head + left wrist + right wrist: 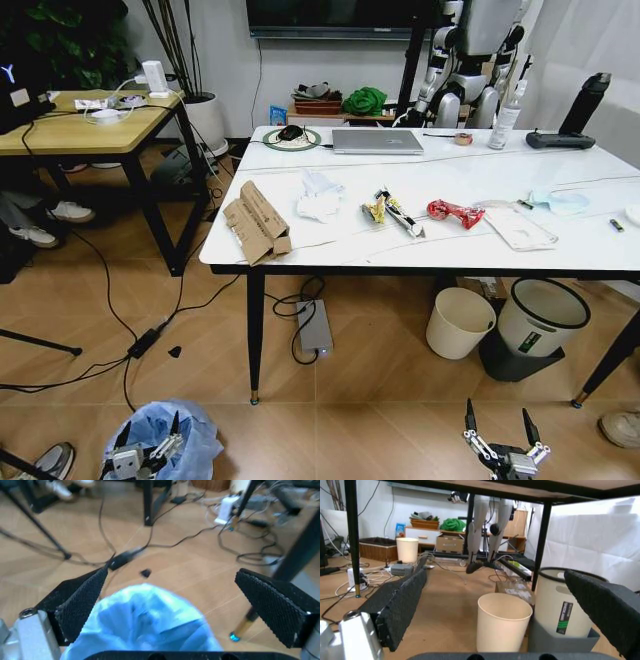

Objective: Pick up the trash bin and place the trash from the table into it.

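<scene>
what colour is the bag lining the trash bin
Light blue, translucent; the trash bin shows best in the head view.

The left gripper [147,432] is low at the left side, in front of the robot, and its 2 black fingers [80,600] stand wide apart, pointing forward and down. The right gripper [499,418] is low at the right side. Its 2 fingers [400,602] are also spread wide and hold nothing.

Silver laptop [377,141] (closed), cream bin [459,322]
</scene>
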Tool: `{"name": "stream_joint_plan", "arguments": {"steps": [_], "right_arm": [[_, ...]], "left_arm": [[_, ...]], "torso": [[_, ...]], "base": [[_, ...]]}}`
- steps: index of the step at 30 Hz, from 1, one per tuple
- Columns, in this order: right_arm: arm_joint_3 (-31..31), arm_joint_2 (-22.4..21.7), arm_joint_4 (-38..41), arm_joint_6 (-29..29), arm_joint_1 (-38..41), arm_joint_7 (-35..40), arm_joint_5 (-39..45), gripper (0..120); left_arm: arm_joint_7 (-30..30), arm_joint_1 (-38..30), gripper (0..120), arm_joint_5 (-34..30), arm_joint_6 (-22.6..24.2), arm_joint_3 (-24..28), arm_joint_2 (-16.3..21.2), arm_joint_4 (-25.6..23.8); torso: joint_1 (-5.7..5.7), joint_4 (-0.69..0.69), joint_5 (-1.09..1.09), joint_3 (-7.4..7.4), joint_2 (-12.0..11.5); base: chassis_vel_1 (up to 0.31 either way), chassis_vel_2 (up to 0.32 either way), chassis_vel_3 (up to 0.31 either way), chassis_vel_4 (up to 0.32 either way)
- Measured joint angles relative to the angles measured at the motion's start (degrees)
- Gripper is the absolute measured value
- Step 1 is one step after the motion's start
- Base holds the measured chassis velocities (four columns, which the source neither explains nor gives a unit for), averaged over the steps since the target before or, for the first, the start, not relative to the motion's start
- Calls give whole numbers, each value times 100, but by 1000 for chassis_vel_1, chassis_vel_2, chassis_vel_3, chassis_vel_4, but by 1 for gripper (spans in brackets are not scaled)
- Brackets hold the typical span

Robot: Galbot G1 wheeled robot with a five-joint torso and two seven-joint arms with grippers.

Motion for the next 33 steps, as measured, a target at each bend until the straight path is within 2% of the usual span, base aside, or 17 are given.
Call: {"name": "stream_joint_plan", "arguments": {"steps": [4, 9, 21, 27, 33], "right_arm": [[-45, 0, -120, 2, 55, 47, 10, 100], [-109, 0, -225, 6, 115, 135, 8, 100], [-195, 0, -375, 11, 196, 172, 0, 100], [-216, 0, -409, 12, 193, 179, -13, 100], [-235, 0, -415, 14, 184, 187, -19, 100]], "left_arm": [[0, -256, 100, -513, 29, -20, 221, 589], [122, -487, 100, -696, 11, -117, 385, 1239], [137, -666, 100, -860, 36, -231, 699, 1867], [151, -1030, 100, -868, 183, -221, 835, 2299], [261, -1333, 100, -781, 133, -173, 899, 2793]], "torso": [[-46, -1, -1, -68, -115], [-90, -1, -2, -139, -230], [-189, -1, -1, -279, -470], [-220, -1, -1, -335, -558], [-227, -1, 0, -342, -573]], "base": [[0, 0, 0, 0], [0, 0, 0, 0], [0, 0, 0, 0], [0, 0, 0, 0], [0, 0, 0, 0]]}}
